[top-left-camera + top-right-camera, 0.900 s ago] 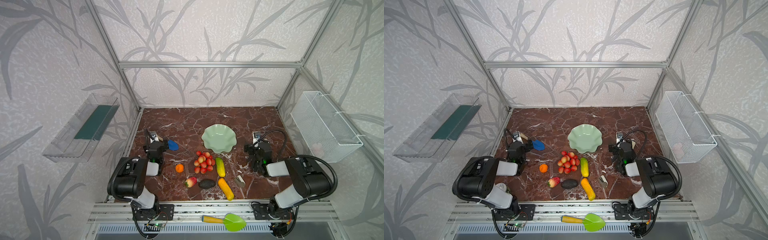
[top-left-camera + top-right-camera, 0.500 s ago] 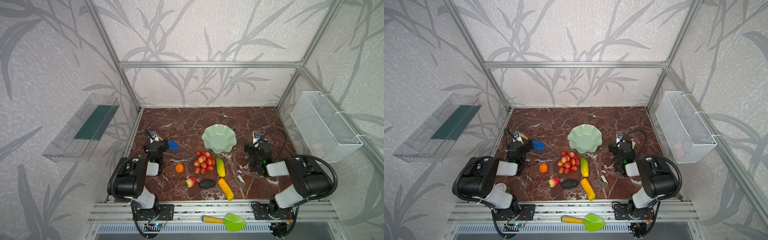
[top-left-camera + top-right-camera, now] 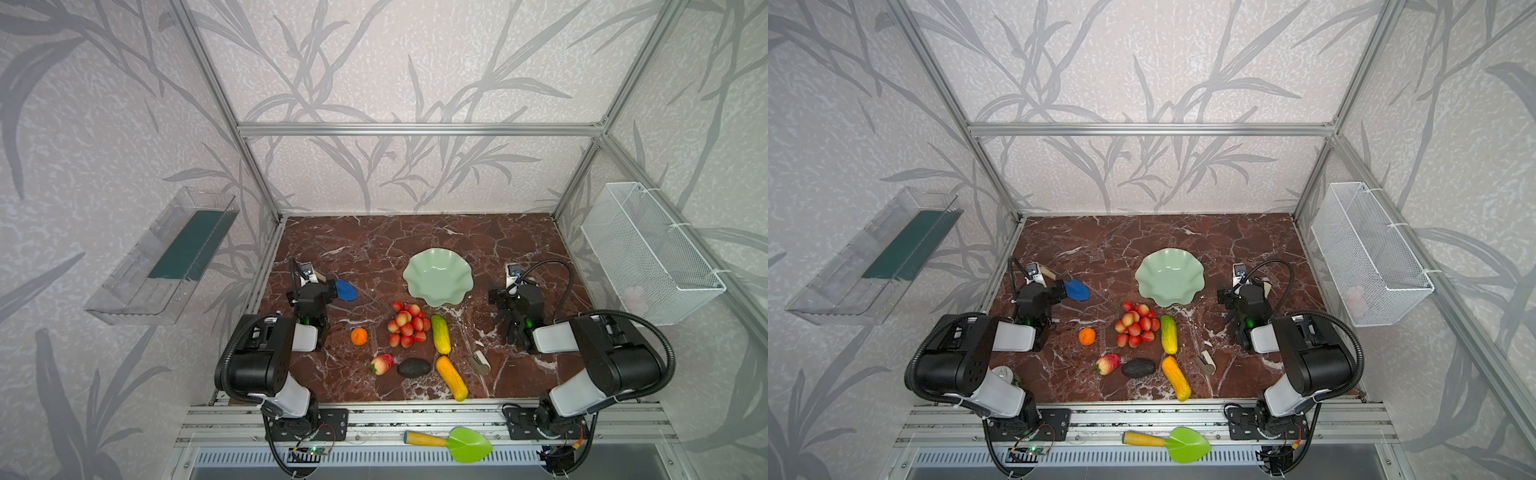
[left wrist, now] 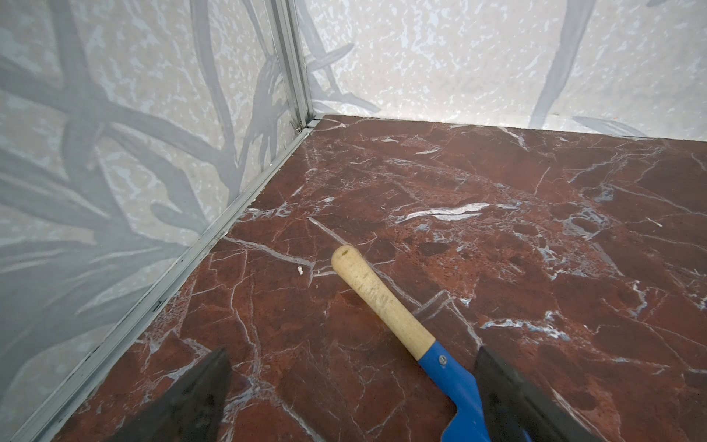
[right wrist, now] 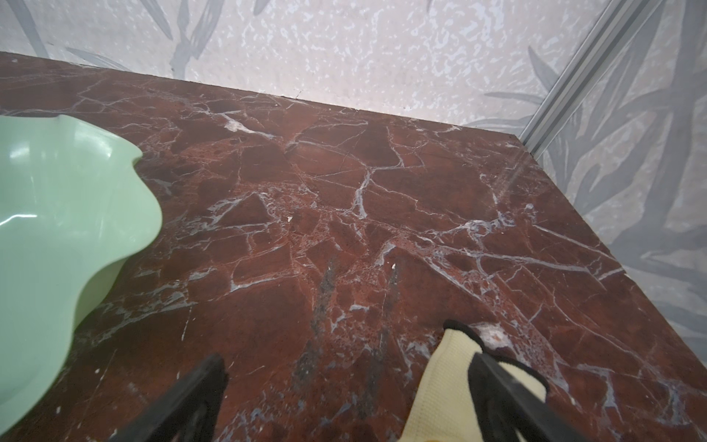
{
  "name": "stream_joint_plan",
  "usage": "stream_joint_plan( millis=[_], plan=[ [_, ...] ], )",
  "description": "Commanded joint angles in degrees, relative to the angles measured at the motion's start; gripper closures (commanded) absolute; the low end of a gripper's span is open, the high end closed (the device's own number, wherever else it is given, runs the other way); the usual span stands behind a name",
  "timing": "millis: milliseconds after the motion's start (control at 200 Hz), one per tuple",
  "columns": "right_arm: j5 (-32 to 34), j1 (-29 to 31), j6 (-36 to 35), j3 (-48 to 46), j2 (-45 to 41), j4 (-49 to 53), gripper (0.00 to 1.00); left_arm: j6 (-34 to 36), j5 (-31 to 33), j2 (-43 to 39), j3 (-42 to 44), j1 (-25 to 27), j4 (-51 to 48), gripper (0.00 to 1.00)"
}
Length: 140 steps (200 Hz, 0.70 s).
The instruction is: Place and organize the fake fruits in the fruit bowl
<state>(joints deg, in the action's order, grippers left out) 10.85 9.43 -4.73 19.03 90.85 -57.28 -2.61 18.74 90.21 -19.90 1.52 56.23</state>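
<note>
Judging by the empty fruit bowl (image 3: 437, 277), the first pick is not yet begun. All the fake fruits (image 3: 406, 326) lie on the table (image 3: 374, 241) just before it. Both the left end effector (image 4: 352, 379) and the right end effector (image 5: 346, 367) stand spread and empty. The next move calls for reaching inward and closing on one fruit, perhaps the green-yellow oblong (image 3: 440, 334).

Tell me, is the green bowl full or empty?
Empty. The fruit bowl shows only its bare green inside in both top views.

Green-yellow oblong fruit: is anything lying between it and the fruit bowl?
Nothing visible does. The green-yellow oblong fruit lies just short of the fruit bowl; the berry cluster sits beside it, not between.
</note>
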Motion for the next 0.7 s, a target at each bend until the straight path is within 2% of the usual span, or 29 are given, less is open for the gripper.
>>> stream_joint_plan(
  millis=[0,145,270,365,455,500,550,585,610,650,695],
  plan=[
    [2.16,0.69,-1.53,-0.12,0.99,-5.2,0.01,0.16,0.03,0.39,1.09,-0.12,4.57,0.01],
    [4.07,1.91,-2.63,-2.33,1.79,-10.67,0.01,0.32,-0.17,0.87,4.79,-0.11,12.66,0.01],
    [4.66,1.8,-2.01,0.15,1.29,-5.38,0.01,-0.19,1.04,0.32,2.03,-0.08,6.1,0.01],
    [5.69,1.68,-1.77,-0.14,1.28,-6.16,0.01,-0.24,1.42,0.22,-0.25,-0.04,1.86,0.01],
    [9.14,2.48,-1.79,-0.69,-2.97,-3.88,0.01,-0.44,2.38,-0.01,0.66,-0.03,3.86,0.01],
    [12.64,4.11,-2.64,1.14,-8.55,4.26,0.01,-0.54,2.72,-1.6,1.77,-0.02,4.59,0.01],
    [14.24,5.23,-0.64,6.75,-15.83,21.28,0.01,0.22,1.99,-4.5,2.77,0.14,4.23,0.01],
    [12.48,5.12,4.0,11.21,-19.68,31.67,0.01,0.77,3.81,-7.29,2.55,1.19,1.83,0.02],
    [7.92,4.79,6.82,14.47,-22.03,37.65,0.01,1.21,5.4,-9.71,1.83,1.96,-1.48,0.02],
    [2.75,4.3,10.35,16.69,-23.76,40.41,0.01,1.6,8.13,-14.11,0.15,3.06,-7.46,0.02],
    [0.28,4.04,14.85,17.45,-24.66,41.03,0.01,-2.39,10.02,-19.24,-2.64,3.38,-17.35,0.01]
  ],
)
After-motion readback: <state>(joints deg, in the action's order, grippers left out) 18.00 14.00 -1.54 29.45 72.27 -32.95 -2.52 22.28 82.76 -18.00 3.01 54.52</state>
